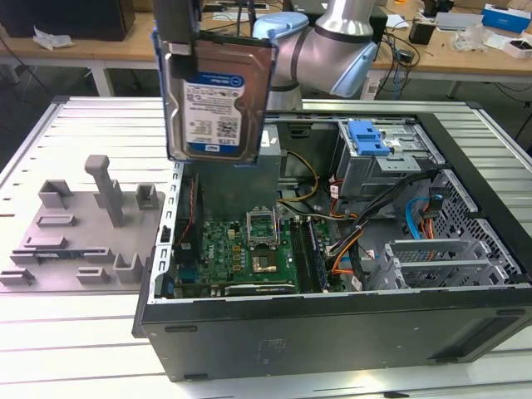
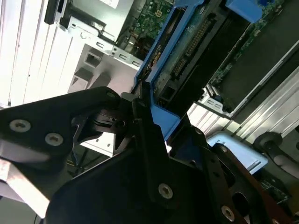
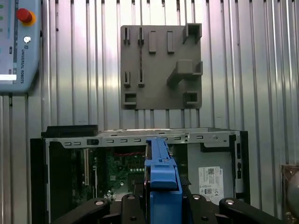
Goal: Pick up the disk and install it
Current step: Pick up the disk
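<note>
- The grip is narrow: the gripper (image 1: 177,29) has its jaws pinching only the upper edge of the disk (image 1: 218,96), on the blue bracket. In the second wrist view the black fingers (image 2: 152,154) sit on either side of that plastic rim. A jolt could make the disk swing or slip out.
- The disk hangs upright in the air, well above the open computer case (image 1: 332,332), towards the exterior view's left. A drop from here would likely land on the motherboard (image 1: 241,249).
- Loose cables (image 1: 357,241) cross the case between the board and the drive cage (image 1: 391,158). A low pass could snag them.
- If the disk meets its bay tilted, the bracket will probably jam rather than slide.
- The disk is a flat silver rectangle, its white-and-blue label facing the exterior camera, framed in bright blue plastic.
- In both wrist views it appears edge-on; the second shows its connector edge.
- A grey fixture plate (image 1: 83,224) lies on the ribbed counter (image 1: 83,125) beside the case.
</note>
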Robot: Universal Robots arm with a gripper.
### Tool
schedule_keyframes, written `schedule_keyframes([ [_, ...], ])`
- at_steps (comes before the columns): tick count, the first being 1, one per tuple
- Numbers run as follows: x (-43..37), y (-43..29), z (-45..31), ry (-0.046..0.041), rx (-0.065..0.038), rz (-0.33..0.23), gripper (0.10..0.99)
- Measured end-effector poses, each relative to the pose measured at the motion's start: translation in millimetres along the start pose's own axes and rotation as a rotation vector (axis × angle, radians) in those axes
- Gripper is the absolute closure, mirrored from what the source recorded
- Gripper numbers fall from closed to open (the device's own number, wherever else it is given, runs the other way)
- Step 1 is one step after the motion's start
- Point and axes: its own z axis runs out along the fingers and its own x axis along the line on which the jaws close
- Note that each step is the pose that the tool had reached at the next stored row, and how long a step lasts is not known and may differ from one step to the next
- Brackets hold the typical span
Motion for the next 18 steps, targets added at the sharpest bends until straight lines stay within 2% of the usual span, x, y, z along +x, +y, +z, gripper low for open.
schedule_keyframes([
  [3, 4.8, -14.1, -0.8, 0.0, 0.0, -0.001, 0.718],
  [5, 9.9, -26.0, -1.5, 0.0001, 0.0, -0.001, 0.718],
  [10, 22.2, -45.1, -2.7, 0.0001, 0.0, -0.001, 0.718],
  [14, 37.6, -64.5, -4.0, 0.0001, 0.0, -0.001, 0.718],
  [16, 43.4, -71.8, -4.4, 0.0, 0.0, -0.001, 0.718],
  [18, 51.2, -83.3, -5.1, -0.0001, 0.0, -0.001, 0.718],
])
